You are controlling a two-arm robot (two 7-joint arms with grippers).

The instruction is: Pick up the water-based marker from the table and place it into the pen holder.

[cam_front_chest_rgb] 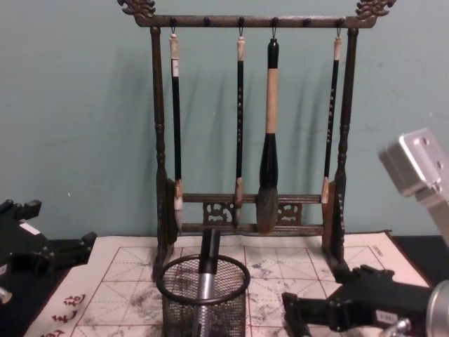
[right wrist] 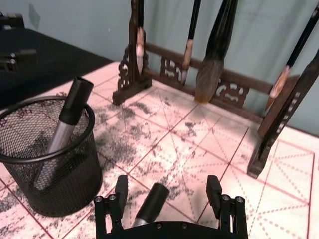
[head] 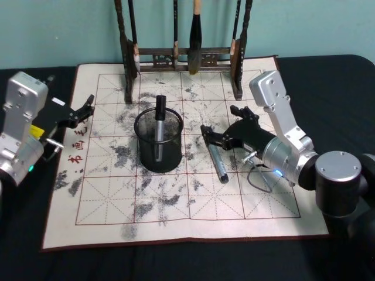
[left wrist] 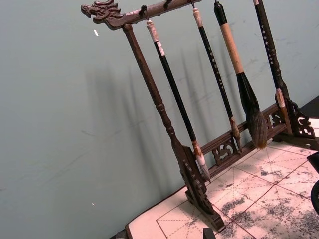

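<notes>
A grey water-based marker [head: 216, 157] with a black cap lies on the calligraphy mat, just right of the pen holder [head: 158, 144], a black mesh cup. A second marker [head: 159, 120] stands inside the holder. My right gripper [head: 221, 121] is open at the lying marker's capped end. In the right wrist view that black cap [right wrist: 152, 200] shows between the two spread fingers [right wrist: 120, 192], nearer the one on the holder's [right wrist: 55, 169] side. I cannot tell whether a finger touches it. My left gripper [head: 86, 110] is parked at the mat's left edge, open and holding nothing.
The tall wooden brush rack [head: 181, 58] with hanging brushes [cam_front_chest_rgb: 269, 140] stands at the back of the mat [head: 176, 216], behind the holder. A black cloth covers the table around the mat. A thin wire loop [head: 261, 178] lies beside my right wrist.
</notes>
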